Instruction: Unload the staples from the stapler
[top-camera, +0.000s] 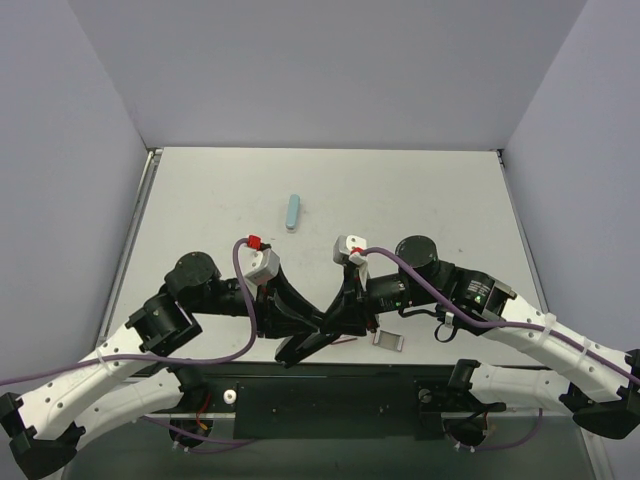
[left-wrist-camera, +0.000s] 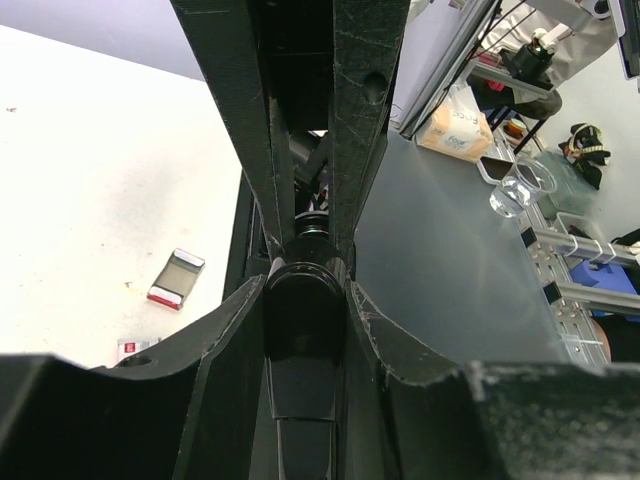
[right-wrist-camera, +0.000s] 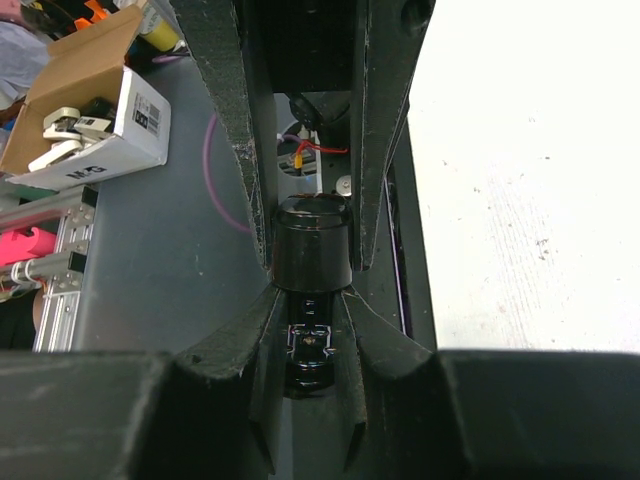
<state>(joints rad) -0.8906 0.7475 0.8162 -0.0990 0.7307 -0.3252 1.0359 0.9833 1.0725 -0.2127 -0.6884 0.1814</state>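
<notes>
The left gripper was squeezed tight on one end of the black stapler. The stapler sat right between the two grippers' tips. The right gripper faced the left one and pinched the other end. A small grey and red thing lay just right of the right gripper.

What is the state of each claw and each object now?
Left claw: shut on the stapler.
Right claw: shut on the stapler.
Stapler: held between both claws; open or closed, cannot tell.
Pale blue bar: lying flat, untouched.
Small silver piece: lying flat, untouched.
</notes>
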